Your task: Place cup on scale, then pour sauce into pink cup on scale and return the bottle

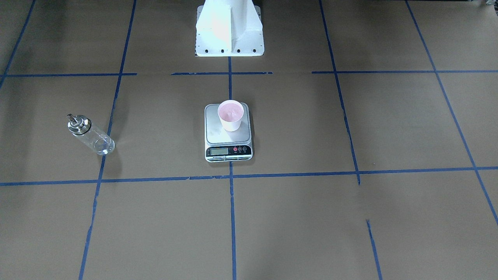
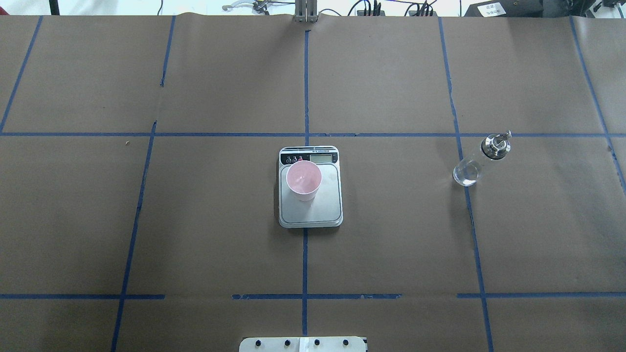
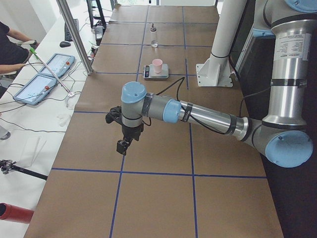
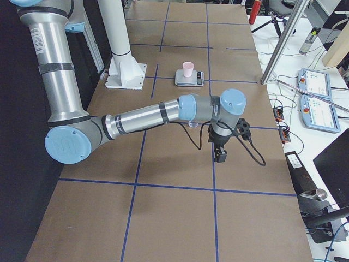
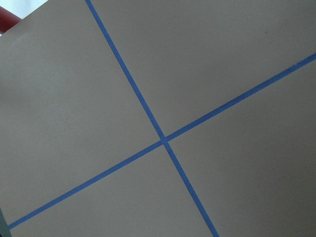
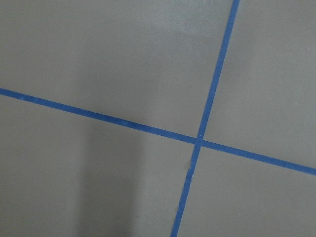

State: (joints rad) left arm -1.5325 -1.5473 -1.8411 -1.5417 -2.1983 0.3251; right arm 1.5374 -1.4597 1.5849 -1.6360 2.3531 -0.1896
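— Where's the bottle (image 2: pixel 480 161)?
— Right of centre in the overhead frame. It stands upright, long axis vertical, spout tipped toward upper right, well apart from the cup (image 2: pixel 303 181) on the scale (image 2: pixel 323 212).
— Nearer arm?
— The right gripper (image 4: pixel 221 157); the bottle sits up-left of it in the right-side view. The left gripper (image 3: pixel 122 146) is far off. Both are open, though I can't tell either's exact finger spread.

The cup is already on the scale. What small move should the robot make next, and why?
Probably bring the right gripper toward the bottle: the cup stands on the scale, the bottle stands free on the robot's right side, and no gripper is near it.
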